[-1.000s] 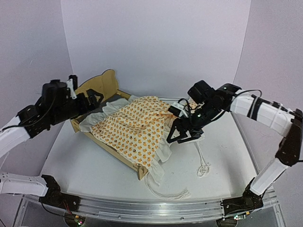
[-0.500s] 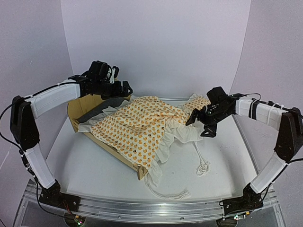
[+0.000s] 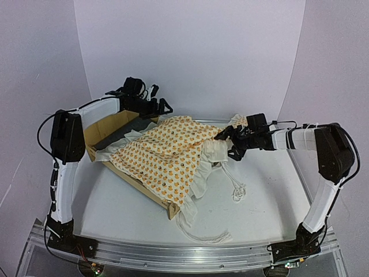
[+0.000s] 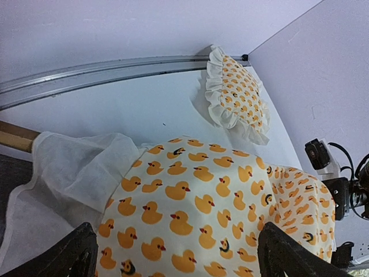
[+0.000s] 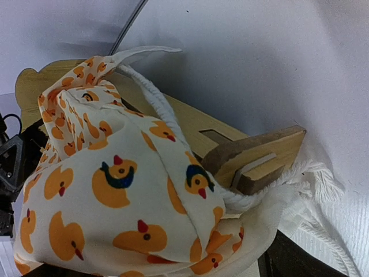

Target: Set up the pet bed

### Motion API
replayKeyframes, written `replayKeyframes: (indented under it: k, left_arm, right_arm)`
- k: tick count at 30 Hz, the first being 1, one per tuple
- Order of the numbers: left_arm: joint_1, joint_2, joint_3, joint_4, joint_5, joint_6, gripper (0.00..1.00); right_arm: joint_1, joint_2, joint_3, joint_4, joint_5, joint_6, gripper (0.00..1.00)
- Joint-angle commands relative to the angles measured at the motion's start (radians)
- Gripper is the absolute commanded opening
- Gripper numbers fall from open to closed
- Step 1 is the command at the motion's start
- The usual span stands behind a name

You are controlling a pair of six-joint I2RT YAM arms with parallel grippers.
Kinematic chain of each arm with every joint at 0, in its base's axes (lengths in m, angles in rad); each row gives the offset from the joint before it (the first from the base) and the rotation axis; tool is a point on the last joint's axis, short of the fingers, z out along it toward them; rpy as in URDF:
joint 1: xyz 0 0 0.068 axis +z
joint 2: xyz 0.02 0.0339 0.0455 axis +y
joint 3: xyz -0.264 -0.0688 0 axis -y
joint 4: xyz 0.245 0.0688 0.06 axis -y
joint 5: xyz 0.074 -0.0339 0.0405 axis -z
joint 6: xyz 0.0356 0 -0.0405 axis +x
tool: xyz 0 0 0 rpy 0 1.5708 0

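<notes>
On the desk (image 3: pixel 259 190), the pet bed (image 3: pixel 106 124) sits left of centre under a duck-print blanket (image 3: pixel 167 156). My left claw (image 3: pixel 162 107) hangs open above its headboard end; my right claw (image 3: pixel 228 143), jaws spread, sits against the blanket's right edge.

left hand (image 3: pixel 160 107) — spread wide, raised | right hand (image 3: pixel 229 142) — low, forearm level

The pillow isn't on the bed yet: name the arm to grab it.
Right. The right fingers lie open beside the duck-print pillow; the left fingers hover across the bedding, over the pet bed's head.
</notes>
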Motion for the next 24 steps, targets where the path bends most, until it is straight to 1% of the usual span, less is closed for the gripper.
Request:
replayKeyframes:
  k: [1,3,5,7,9,11,13,14,17,18,24]
  left_arm:
    - [-0.007,0.090,0.107,0.028,0.102,-0.023,0.96]
    - [-0.007,0.123,0.121,0.030,0.153,-0.055,0.93]
    - [-0.009,0.129,0.112,0.035,0.190,-0.072,0.88]
    - [-0.009,0.121,0.091,0.042,0.197,-0.086,0.82]
    - [-0.010,0.110,0.080,0.045,0.237,-0.100,0.71]
    - [-0.010,0.090,0.074,0.052,0.295,-0.122,0.53]
    - [-0.012,0.055,0.072,0.056,0.330,-0.144,0.36]
    - [-0.013,0.033,0.072,0.059,0.339,-0.152,0.29]
    - [-0.015,-0.044,0.074,0.063,0.344,-0.177,0.05]
    - [-0.015,-0.074,0.076,0.063,0.343,-0.187,0.00]
    - [-0.028,-0.327,0.041,0.076,0.294,-0.187,0.00]
  right_arm:
    - [0.005,0.011,-0.010,0.193,-0.023,0.057,0.81]
    - [0.004,0.011,0.000,0.202,-0.033,0.056,0.68]
    - [0.004,0.006,0.021,0.202,-0.046,0.060,0.49]
    - [0.005,-0.002,0.046,0.195,-0.063,0.068,0.32]
    - [0.005,-0.018,0.076,0.160,-0.078,0.064,0.16]
    - [0.005,-0.043,0.102,0.121,-0.088,0.057,0.01]
    - [0.005,-0.074,0.129,0.083,-0.097,0.041,0.00]
    - [0.004,-0.091,0.147,0.053,-0.102,0.025,0.00]
    - [0.005,-0.136,0.238,-0.075,-0.122,-0.035,0.00]
    - [0.005,-0.151,0.267,-0.110,-0.127,-0.051,0.00]
    - [0.004,-0.240,0.468,-0.302,-0.115,-0.157,0.00]
